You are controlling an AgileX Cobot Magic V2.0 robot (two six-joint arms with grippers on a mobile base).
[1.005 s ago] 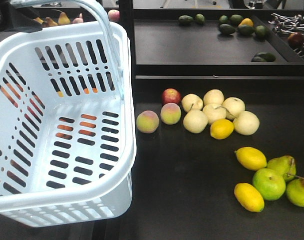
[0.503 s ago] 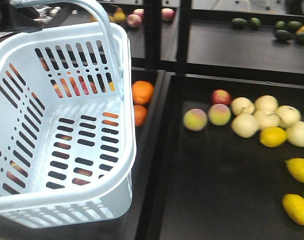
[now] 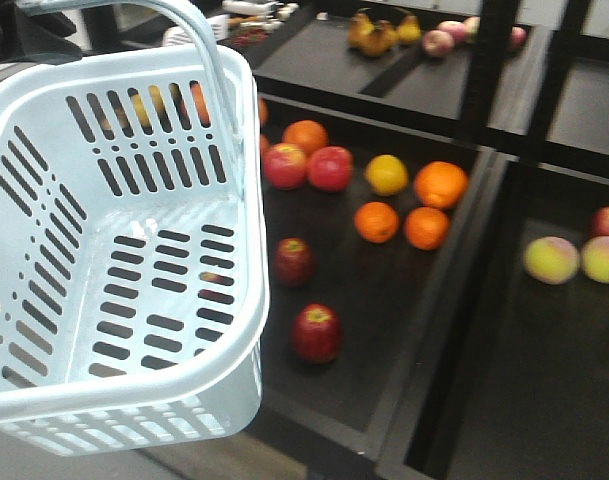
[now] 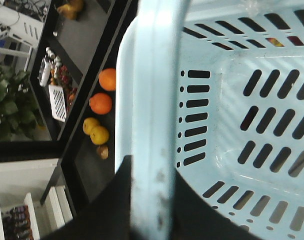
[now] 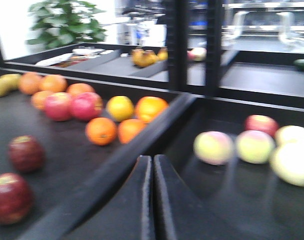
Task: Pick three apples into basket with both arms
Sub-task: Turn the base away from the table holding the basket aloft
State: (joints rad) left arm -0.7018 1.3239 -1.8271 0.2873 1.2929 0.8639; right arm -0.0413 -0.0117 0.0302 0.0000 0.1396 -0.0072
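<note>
Ivo: Everything on the worktop has slid rightwards compared with one second ago. The peaches point(image 3: 551, 259) sit now at the right edge, and what lay beyond them is out of view. A compartment with oranges point(image 3: 425, 227) has come in. Only the basket point(image 3: 114, 388) keeps its place at the left.

Lena: Is it held firmly?

Ivo: I think yes. The left fingers point(image 4: 117, 205) clamp its handle point(image 4: 154, 100). It is empty. Just right of it lie two dark apples, the near one point(image 3: 317, 332) and the far one point(image 3: 294, 261). A third I cannot find for sure.

Lena: And the right side?

Ivo: The right fingers point(image 5: 142, 200) are pressed together on nothing, above the divider point(image 5: 117, 165). They should spread before going down on the near one, take it at its widest part because it may roll, and avoid the brighter red apples point(image 3: 330, 168).
</note>
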